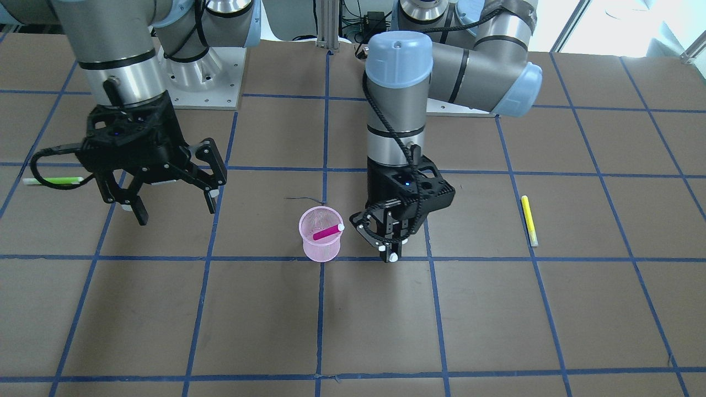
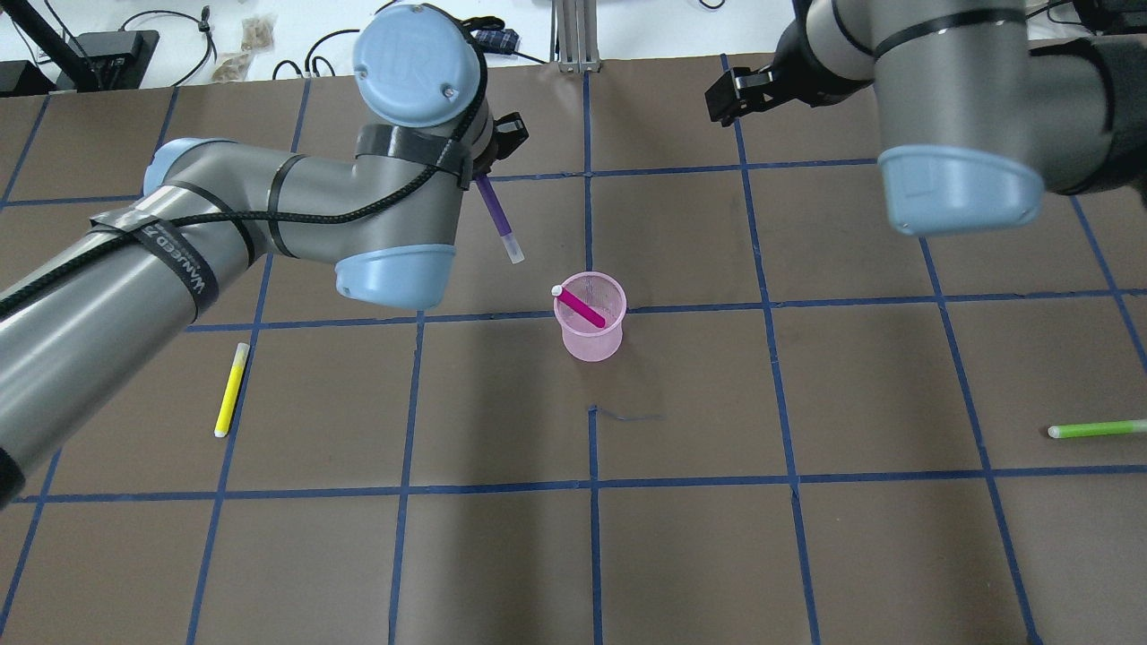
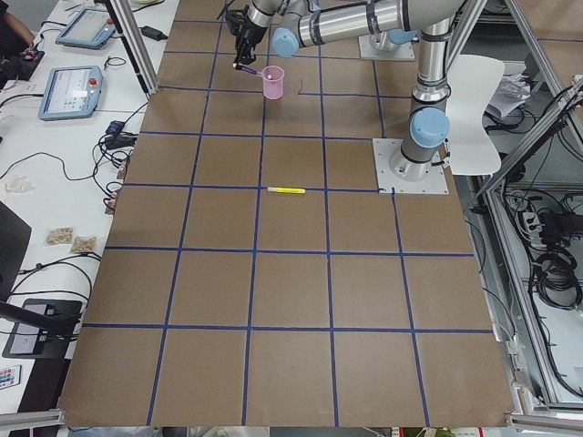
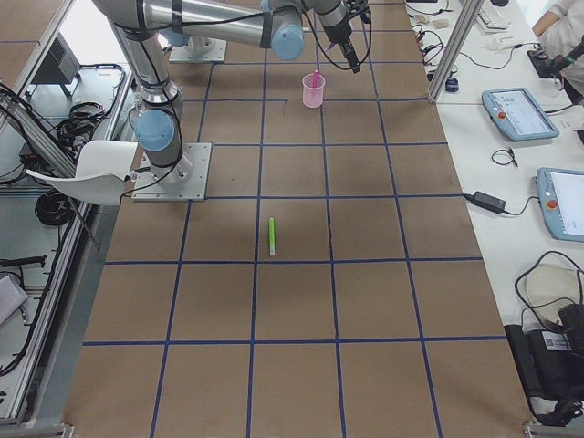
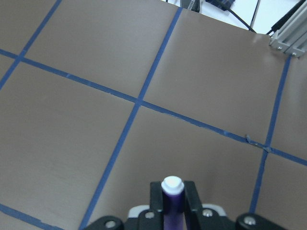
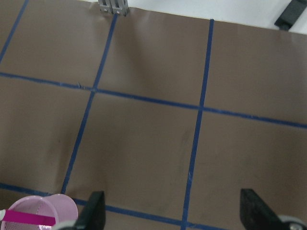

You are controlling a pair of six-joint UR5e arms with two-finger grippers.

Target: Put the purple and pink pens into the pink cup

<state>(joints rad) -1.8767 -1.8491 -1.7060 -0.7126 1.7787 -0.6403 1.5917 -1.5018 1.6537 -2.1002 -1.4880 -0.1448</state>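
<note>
You had the left gripper (image 1: 389,245) pinched on the purple pen (image 2: 498,218), just beside the pink cup (image 1: 320,248) rather than over it. The front view gave you only the pen's white end poking out below the black gripper. The overhead view showed the purple barrel slanting out from under the wrist, its pale tip stopping short of the cup's rim on the robot's left side. The left wrist camera looked straight down the pen, clamped between the two fingers (image 5: 190,197), and beyond it showed the brown table (image 5: 72,120) with its blue lines, and a metal bracket and cables past its edge. The pink pen (image 1: 326,232) was already in the cup, leaning on the rim with its white cap sticking out. Your right gripper (image 1: 176,212) hung above the table with its fingers spread wide, well apart from the cup. Its own camera caught the cup's mouth and the pink pen in the lower left corner. A yellow pen (image 1: 529,220) and a green pen (image 1: 55,180) lay flat on the table, far out on opposite sides.
</note>
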